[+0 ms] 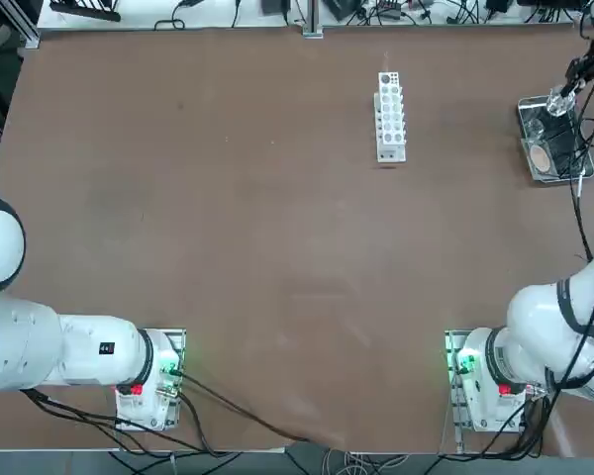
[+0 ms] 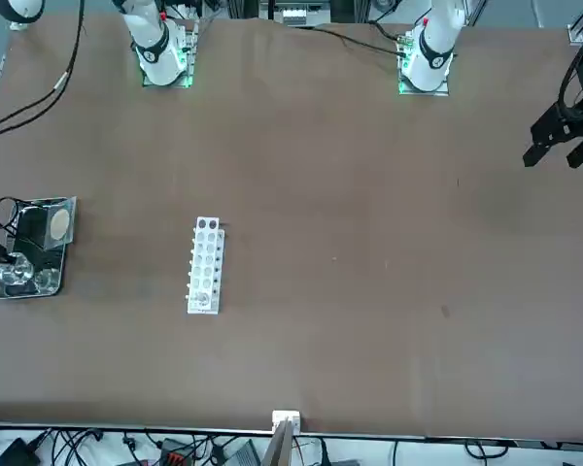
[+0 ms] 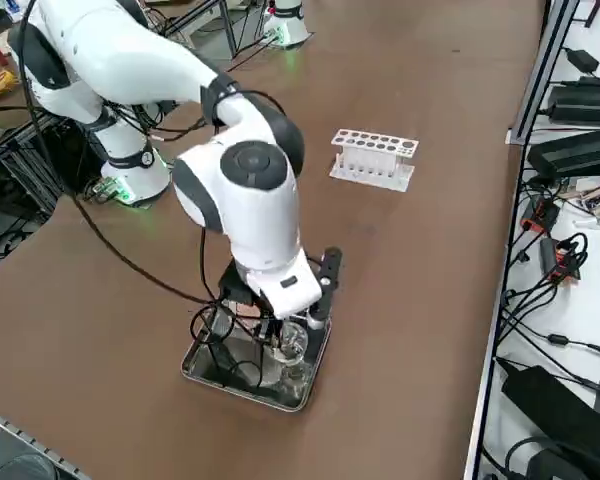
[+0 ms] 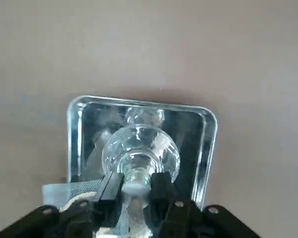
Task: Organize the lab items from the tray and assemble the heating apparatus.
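Top view: the job is barely started, with 2 of the 3 items in the tray and the burner just being lifted.

Left to right in that view: the white rack (image 1: 390, 116) stands alone mid-table, untouched, then the tray (image 1: 528, 134) at the far right edge, the tan-centred mesh (image 1: 542, 158) lying flat in it. The right gripper (image 4: 135, 187) is down over the tray, and the wrist view shows its jaws clamped on the neck of the glass burner (image 4: 140, 151), which is lifted clear of the tray floor. The wire stand (image 3: 220, 345) shows in the tray too, from the side. Nothing is out on the table yet, I judge, so unloading all 3 and stacking them is left.
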